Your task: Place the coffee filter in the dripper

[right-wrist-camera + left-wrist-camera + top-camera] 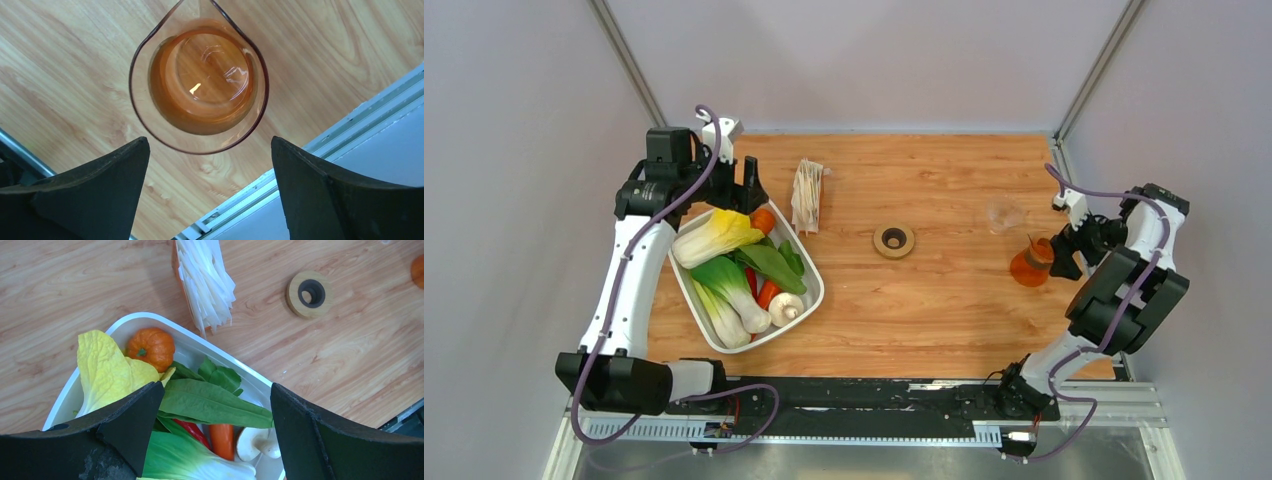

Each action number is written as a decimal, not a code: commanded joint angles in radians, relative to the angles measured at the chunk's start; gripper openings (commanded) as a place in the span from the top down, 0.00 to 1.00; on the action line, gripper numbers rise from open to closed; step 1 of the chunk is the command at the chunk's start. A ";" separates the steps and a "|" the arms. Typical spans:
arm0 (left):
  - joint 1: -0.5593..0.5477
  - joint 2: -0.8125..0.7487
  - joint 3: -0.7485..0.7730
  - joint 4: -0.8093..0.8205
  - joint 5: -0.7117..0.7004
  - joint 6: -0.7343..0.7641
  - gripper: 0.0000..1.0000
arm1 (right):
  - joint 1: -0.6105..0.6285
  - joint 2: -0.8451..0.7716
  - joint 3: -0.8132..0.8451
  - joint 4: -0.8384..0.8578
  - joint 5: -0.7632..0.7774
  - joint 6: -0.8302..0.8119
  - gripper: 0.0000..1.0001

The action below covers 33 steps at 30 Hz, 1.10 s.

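No single white coffee filter shows; I see only a wrapped bundle of stacked papers [808, 195], also in the left wrist view [207, 280]. A tan-brown ring collar [879, 241] lies flat on the table by itself, seen too in the left wrist view [297, 297]. A small clear cone [1004, 215] stands apart from it at the back right. My left gripper [737, 193] is open and empty above the vegetable tray [217, 390]. My right gripper [1057, 258] is open and empty beside the orange-tinted glass vessel [210, 142].
A white tray [817, 292] of toy vegetables sits at the left, its rim near the bundle [145, 317]. The orange glass vessel [1030, 264] stands near the table's right edge [200, 80], with a metal rail just beyond it.
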 commanded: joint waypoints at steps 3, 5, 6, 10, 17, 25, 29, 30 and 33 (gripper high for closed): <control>0.003 -0.004 0.053 -0.007 0.042 0.019 0.11 | 0.034 0.031 -0.013 0.061 -0.065 -0.154 0.09; 0.002 -0.003 0.058 -0.012 0.062 0.019 0.11 | 0.047 0.030 -0.027 0.062 -0.067 -0.196 0.10; 0.003 0.000 0.064 -0.016 0.081 0.020 0.11 | 0.053 0.029 -0.031 0.061 -0.073 -0.212 0.10; 0.003 0.007 0.077 -0.030 0.123 0.025 0.11 | 0.078 0.033 -0.032 0.061 -0.104 -0.251 0.13; 0.003 0.022 0.099 -0.063 0.160 0.047 0.11 | 0.131 0.021 -0.070 0.031 -0.122 -0.349 0.28; 0.003 0.026 0.098 -0.074 0.163 0.057 0.11 | 0.235 -0.052 -0.164 0.025 -0.164 -0.378 0.30; 0.003 0.022 0.087 -0.072 0.163 0.060 0.11 | 0.323 -0.100 -0.221 0.032 -0.196 -0.349 0.29; 0.003 0.021 0.085 -0.073 0.164 0.059 0.11 | 0.351 -0.112 -0.233 0.039 -0.203 -0.330 0.29; 0.003 0.019 0.073 -0.071 0.166 0.059 0.11 | 0.444 -0.149 -0.259 0.077 -0.237 -0.243 0.29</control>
